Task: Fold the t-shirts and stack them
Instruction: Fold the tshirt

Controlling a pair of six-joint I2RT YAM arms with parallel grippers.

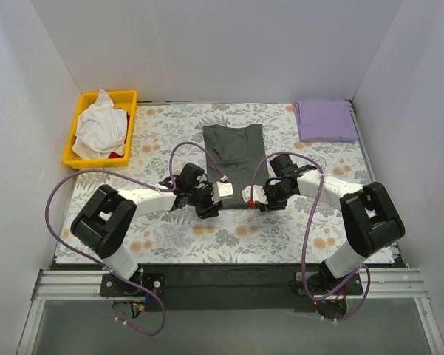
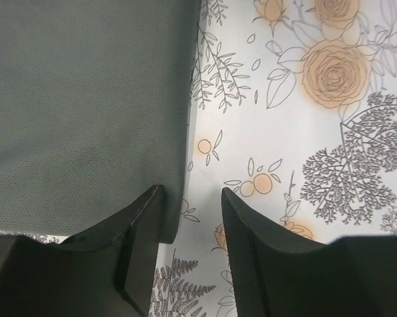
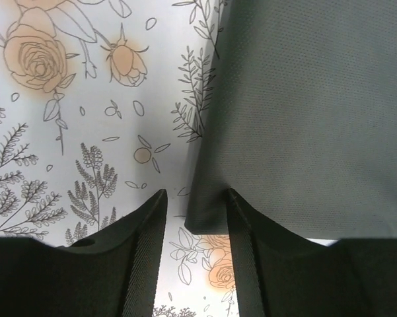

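The dark charcoal grey t-shirt (image 1: pixel 235 151) lies flat in the middle of the table as a long folded strip. My left gripper (image 1: pixel 209 207) is open at its near left corner; in the left wrist view that corner of the shirt (image 2: pixel 86 105) lies just inside my left gripper (image 2: pixel 191 211), against one finger (image 2: pixel 142 231). My right gripper (image 1: pixel 260 203) is open at the near right corner; there the corner of the shirt (image 3: pixel 304 112) lies between the jaws of my right gripper (image 3: pixel 197 211). The lavender t-shirt (image 1: pixel 325 120) lies folded at the back right.
A yellow bin (image 1: pixel 84 103) with crumpled white cloth (image 1: pixel 100 127) and something red stands at the back left. The floral tablecloth (image 1: pixel 170 237) covers the table. White walls close in the back and both sides.
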